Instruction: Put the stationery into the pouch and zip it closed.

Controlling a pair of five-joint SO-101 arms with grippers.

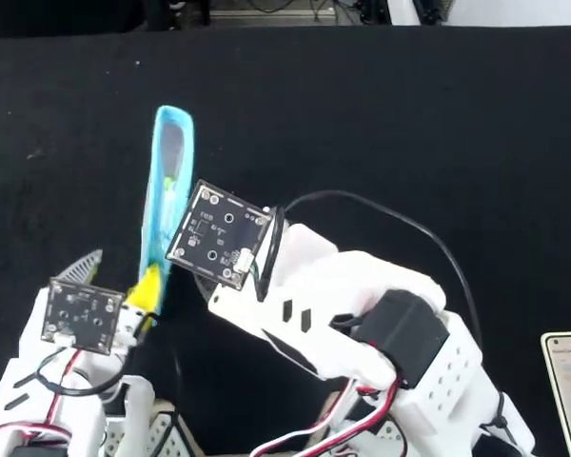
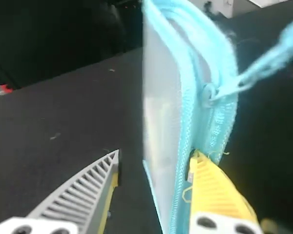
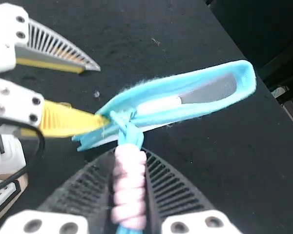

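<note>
Step in hand, judged: closing of the zip. No loose stationery is seen on the bench [image 1: 409, 124].

- The pouch [image 1: 162, 190], light blue with a translucent side panel, is hung by its pull cord above the bench, between the two arms and running away from them. A pale item [image 3: 158, 105] is made out through the panel; what it is cannot be told.
- Right pincer [image 3: 129, 161]: closed down on the pink-wrapped pull cord [image 3: 129, 190]. The cord is drawn out from the slider [image 2: 207, 92].
- The slider is seen near the end of the pouch that lies by the left pincer [image 2: 156, 155]. How much of the zip is already closed cannot be told.
- Left pincer: part open, nothing gripped. Its yellow finger [image 2: 215, 190] is laid against the near end of the pouch. The grey finger [image 2: 83, 192] is held apart from it, over bare bench.

Next move, judged: any further travel of the slider would have to be drawn in line with the zip, with the pouch held back. At present the pouch is only held up by its cord, with one finger against it, so it could be dragged or tipped. Closing the left pincer on the pouch end would be advisable before a firm pull.
</note>
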